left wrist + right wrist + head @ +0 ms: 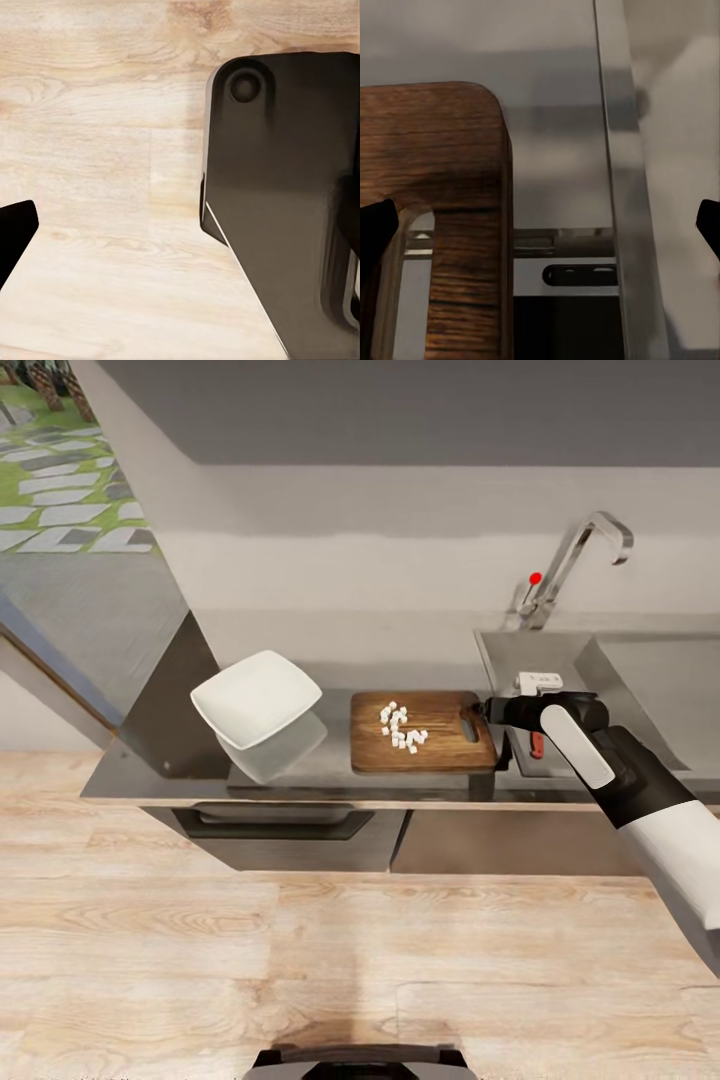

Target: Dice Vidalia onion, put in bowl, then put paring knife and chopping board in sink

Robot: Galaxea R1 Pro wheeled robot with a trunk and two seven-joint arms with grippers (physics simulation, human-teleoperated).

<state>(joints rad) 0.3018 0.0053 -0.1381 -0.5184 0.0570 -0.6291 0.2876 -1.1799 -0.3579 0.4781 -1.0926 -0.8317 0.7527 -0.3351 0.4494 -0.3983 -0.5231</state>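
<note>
The wooden chopping board (440,750) lies on the countertop with a small heap of white diced onion (400,727) on it. Left of it stands the white square bowl (255,700), with nothing in it. My right gripper (497,712) is open at the board's right end, by the handle slot. In the right wrist view that slotted corner of the board (450,150) lies between the spread fingertips (375,232). The paring knife's red handle (537,745) pokes out under my right wrist, on the sink's left part. My left gripper's fingertip (15,232) hangs over the floor.
The steel sink (650,690) with its faucet (575,555) lies right of the board. A dark drawer front (270,825) sits under the counter edge. The counter's top is dark at the left. Wooden floor (300,940) lies between me and the counter.
</note>
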